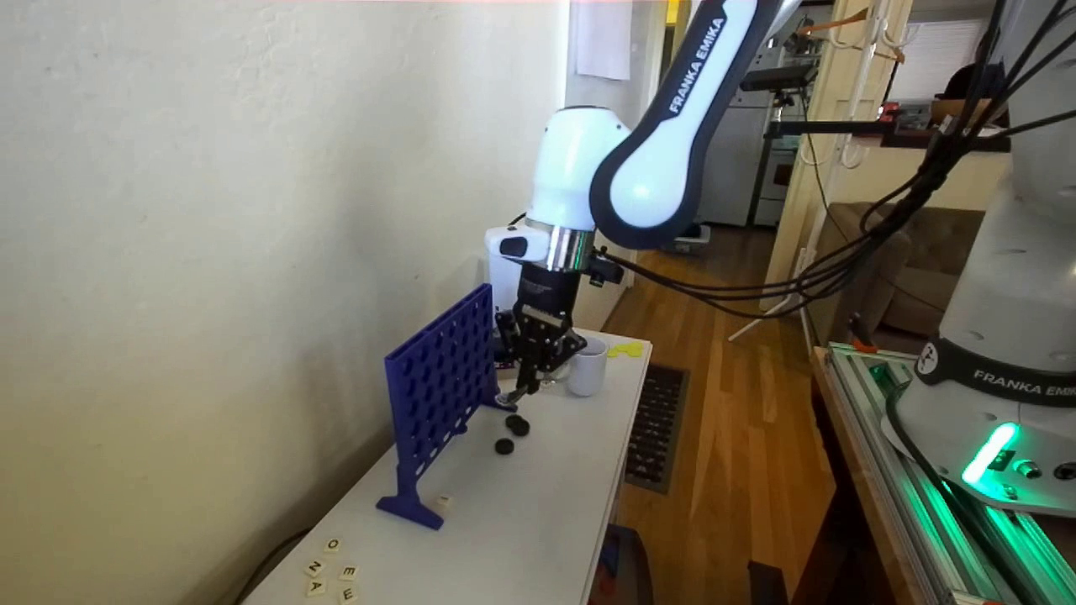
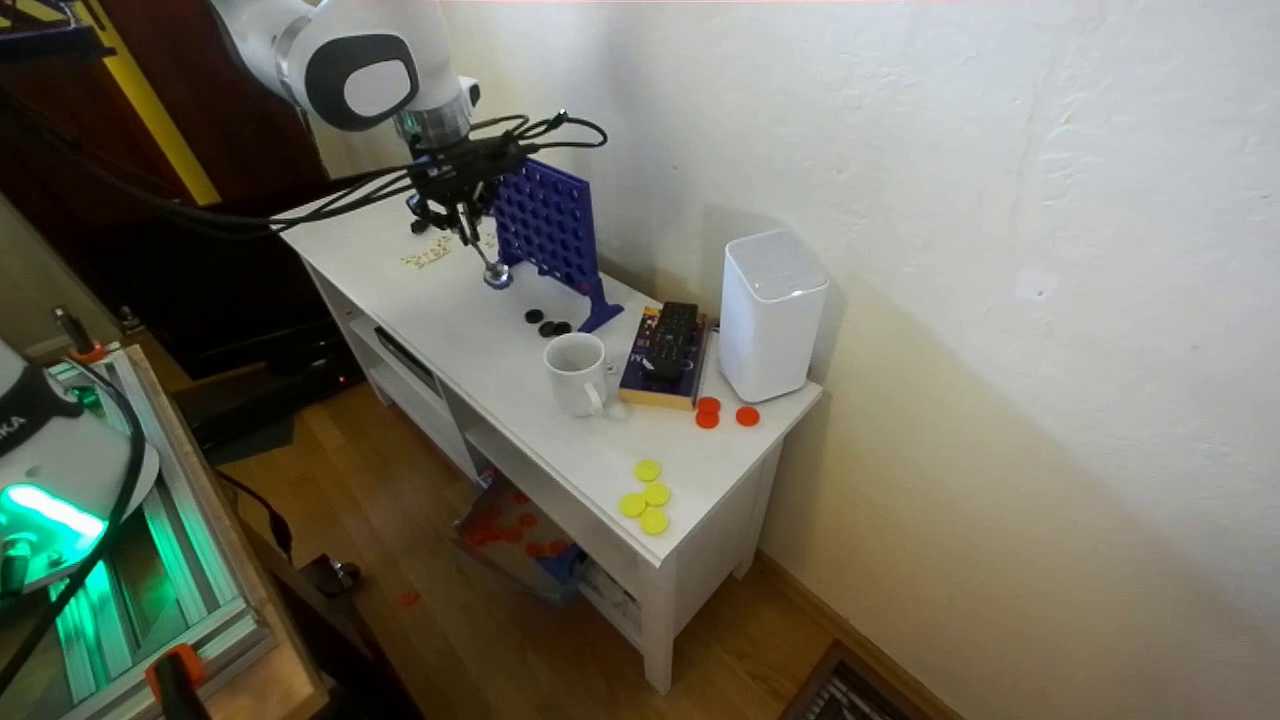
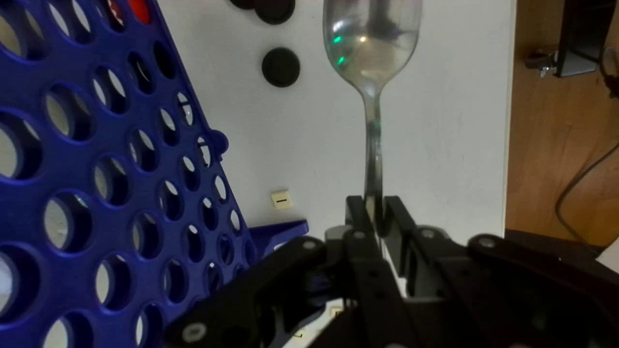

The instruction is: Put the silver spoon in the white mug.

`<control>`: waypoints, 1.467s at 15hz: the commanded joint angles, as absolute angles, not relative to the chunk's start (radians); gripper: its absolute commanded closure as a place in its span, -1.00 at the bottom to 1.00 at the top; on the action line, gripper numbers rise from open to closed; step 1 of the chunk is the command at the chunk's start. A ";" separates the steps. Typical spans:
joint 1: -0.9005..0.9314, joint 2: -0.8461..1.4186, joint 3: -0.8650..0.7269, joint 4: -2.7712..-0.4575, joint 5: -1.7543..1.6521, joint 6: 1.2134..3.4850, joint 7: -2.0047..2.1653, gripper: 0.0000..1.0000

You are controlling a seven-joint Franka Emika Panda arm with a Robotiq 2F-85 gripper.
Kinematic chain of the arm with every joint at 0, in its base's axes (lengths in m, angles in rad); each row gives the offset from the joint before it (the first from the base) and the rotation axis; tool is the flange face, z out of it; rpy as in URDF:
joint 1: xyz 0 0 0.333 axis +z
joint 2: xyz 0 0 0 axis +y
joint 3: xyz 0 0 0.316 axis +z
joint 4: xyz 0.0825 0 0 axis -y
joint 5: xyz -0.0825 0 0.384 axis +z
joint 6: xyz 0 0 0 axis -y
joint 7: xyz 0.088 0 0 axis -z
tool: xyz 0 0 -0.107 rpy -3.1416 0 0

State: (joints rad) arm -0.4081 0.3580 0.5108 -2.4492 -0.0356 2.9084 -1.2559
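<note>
The silver spoon [image 3: 371, 48] is held by its handle between the fingertips of my gripper [image 3: 374, 205] in the wrist view, bowl end pointing away from the fingers. In both exterior views the spoon's bowl [image 1: 508, 397] [image 2: 497, 275] hangs tilted down from my gripper [image 1: 530, 382] [image 2: 470, 235], above the white table. The end of the handle is hidden between the fingers. The white mug [image 1: 588, 370] [image 2: 576, 375] stands upright on the table, apart from the spoon and gripper. The mug is out of view in the wrist view, and its inside is barely visible.
The blue grid board [image 1: 441, 370] [image 2: 548, 220] [image 3: 111, 183] stands close beside the gripper. Black discs [image 1: 504, 446] [image 2: 548, 328] lie near it. A book [image 2: 655, 397] with a remote [image 2: 672, 342], a tall white box [image 2: 770, 325], red discs [image 2: 707, 418] and yellow discs [image 2: 648, 470] surround the mug.
</note>
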 commanded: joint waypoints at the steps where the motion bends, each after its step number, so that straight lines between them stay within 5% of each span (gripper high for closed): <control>1: -0.562 0.333 0.640 -2.420 0.185 2.790 -1.471 0.93; 6: -0.548 0.277 0.544 -2.411 0.397 2.680 -1.604 0.93; 7: -0.481 0.309 0.499 -2.400 0.383 2.719 -1.598 0.73; 11: -0.468 0.292 0.463 -2.398 0.419 2.692 -1.624 0.73; 12: -0.466 0.292 0.463 -2.398 0.420 2.692 -1.624 0.93; 22: -0.433 0.263 0.248 -2.299 0.849 2.535 -1.904 0.93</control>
